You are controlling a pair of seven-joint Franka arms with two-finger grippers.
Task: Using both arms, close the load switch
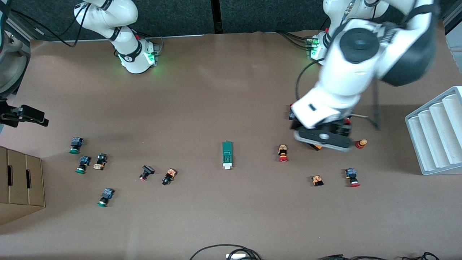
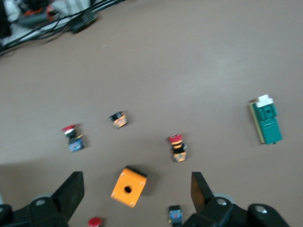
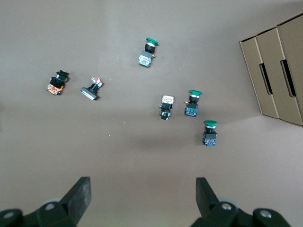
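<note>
The load switch is a narrow green block lying flat at mid-table, its white sliding piece at the end nearer the front camera. It also shows in the left wrist view. My left gripper hangs open over an orange cube box toward the left arm's end of the table, apart from the switch. In its wrist view the left gripper is empty, with the box between its fingers and below them. My right gripper is open and empty over bare table at the right arm's end.
Red-capped push-buttons lie near the left gripper. Green-capped push-buttons lie toward the right arm's end, beside a cardboard box. A white ridged tray stands at the left arm's end. Cables lie at the near edge.
</note>
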